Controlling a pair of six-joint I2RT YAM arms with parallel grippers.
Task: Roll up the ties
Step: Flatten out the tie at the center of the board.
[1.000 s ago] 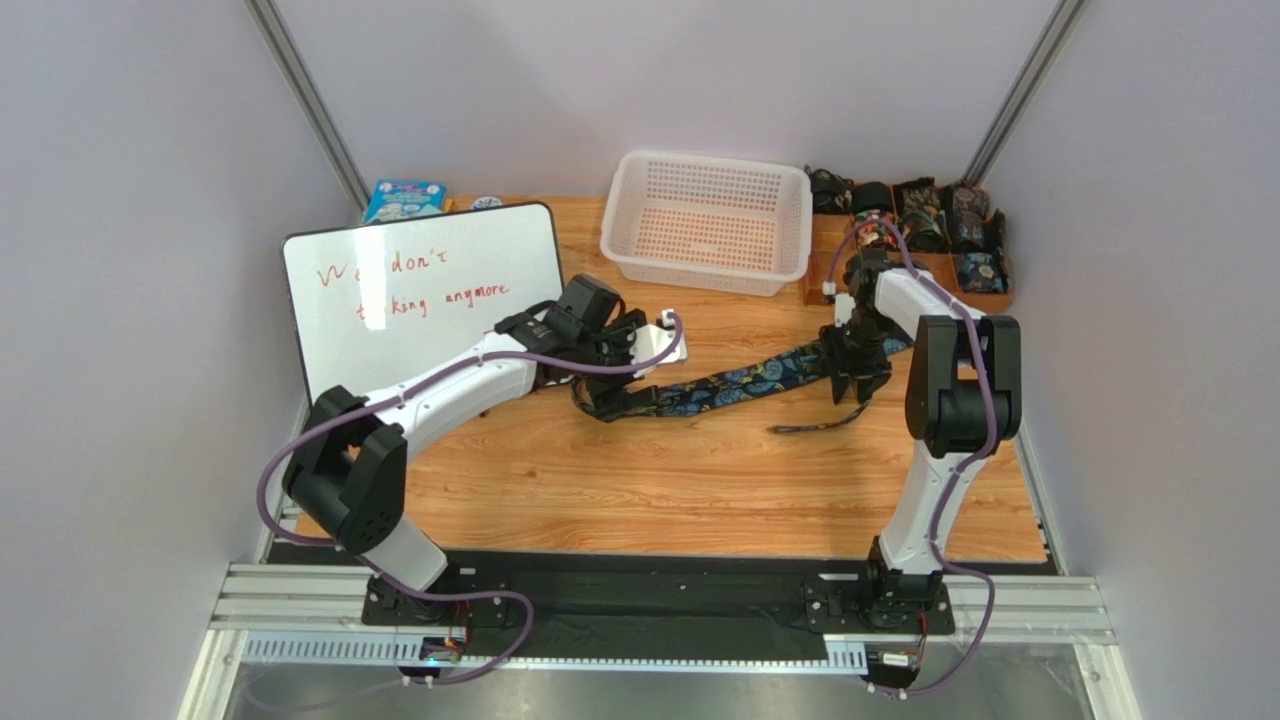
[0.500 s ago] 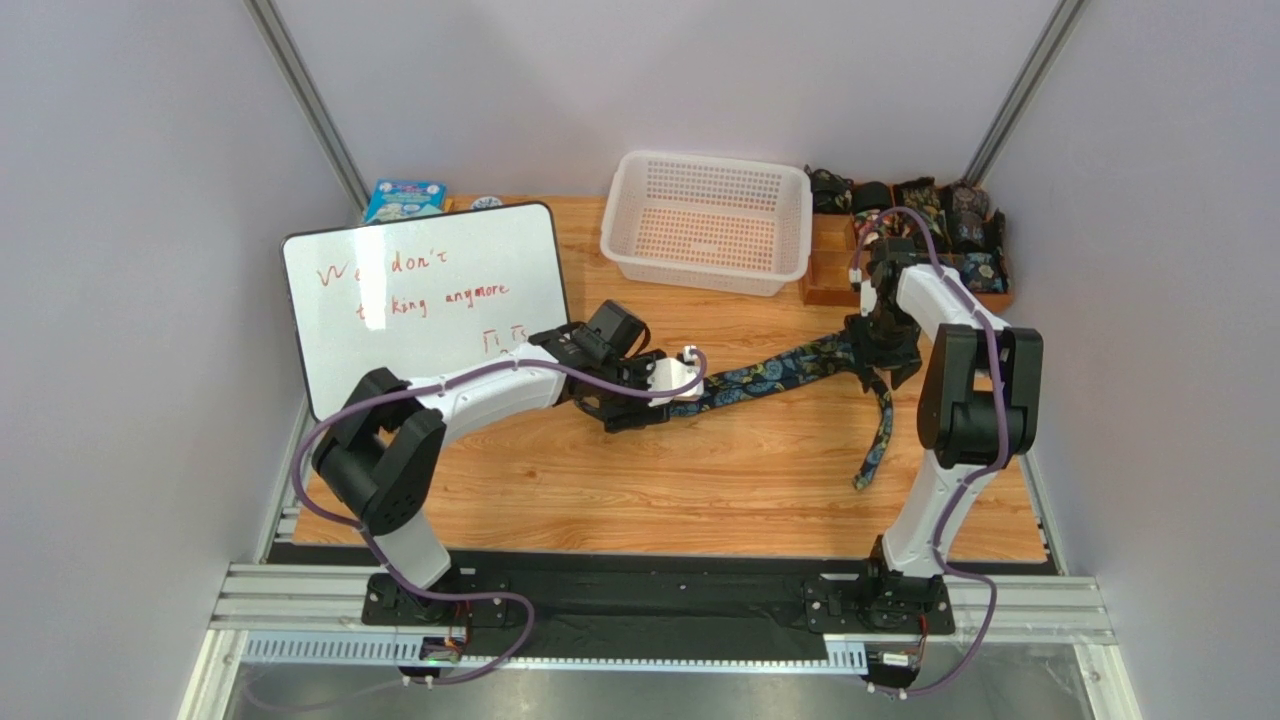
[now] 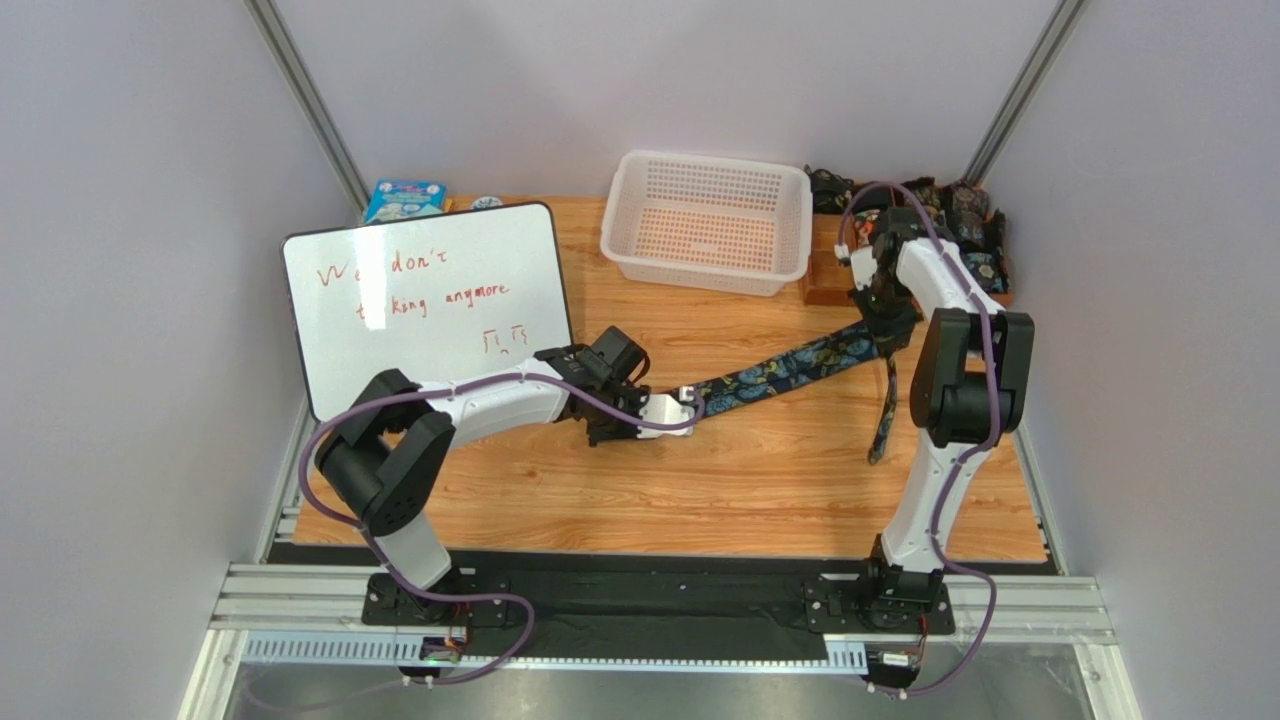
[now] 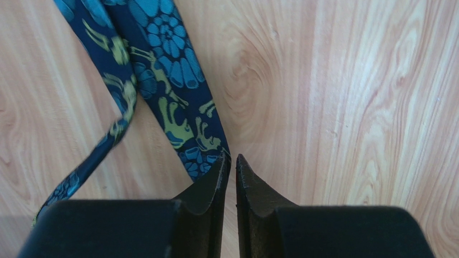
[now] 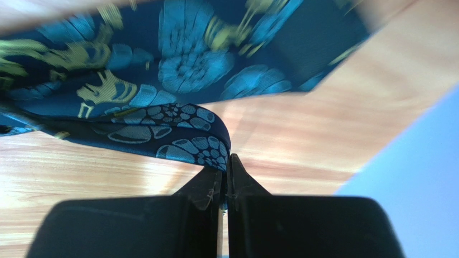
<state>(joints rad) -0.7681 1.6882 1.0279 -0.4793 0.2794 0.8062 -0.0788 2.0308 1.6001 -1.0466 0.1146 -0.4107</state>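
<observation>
Over the table, top view: within the last second I see both pincers narrowed and the tie (image 3: 781,365) drawn straight between left gripper (image 3: 679,408) and right gripper (image 3: 884,320), ready for rolling. The whiteboard (image 3: 428,300) reads "don't … king anymore".

Left wrist: jaws nearly together at the tie's point; I cannot tell whether they grip it.

Right wrist: jaws pinching a fold of the tie.

The left gripper (image 4: 232,160) hangs low over a light wood-grain tabletop (image 4: 334,107), its two black fingers (image 4: 207,188) nearly together with only a thin slit between them. A long narrow black fabric necktie (image 4: 172,97) with teal-blue and yellowish paisley runs from the far left to the left fingertip. Whether it is pinched cannot be told. A narrower blurred strip (image 4: 91,166) of the necktie trails off to the near left.
</observation>
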